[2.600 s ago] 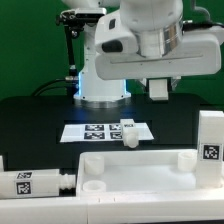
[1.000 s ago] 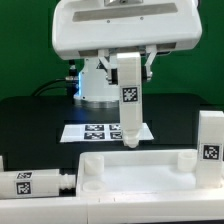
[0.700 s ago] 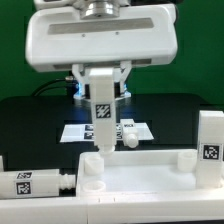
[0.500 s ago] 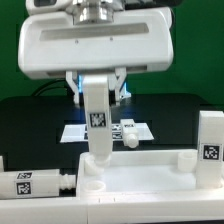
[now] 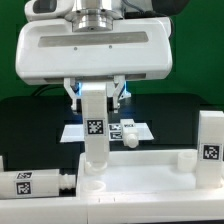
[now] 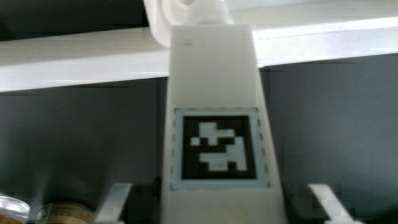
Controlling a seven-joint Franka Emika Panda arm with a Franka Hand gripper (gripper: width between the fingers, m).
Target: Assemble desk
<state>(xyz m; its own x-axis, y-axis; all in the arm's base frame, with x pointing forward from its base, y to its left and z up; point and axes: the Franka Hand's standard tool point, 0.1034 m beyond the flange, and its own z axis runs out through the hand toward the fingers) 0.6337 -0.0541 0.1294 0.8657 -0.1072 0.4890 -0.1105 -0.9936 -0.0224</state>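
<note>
Grips an upright tagged leg (image 5: 95,142) in the gripper (image 5: 97,96), its foot meeting the tabletop (image 5: 150,176) at nine o'clock in the exterior view. Shows, more plainly in the wrist view, both fingers (image 6: 326,203) flanking the leg's sides.

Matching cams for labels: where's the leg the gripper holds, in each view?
Exterior view: the leg stands upright at centre, under the gripper, its lower end at the tabletop corner on the exterior view's left.
Wrist view: the leg runs through the middle, close up.
Shared landmark: the tag on the leg.
</note>
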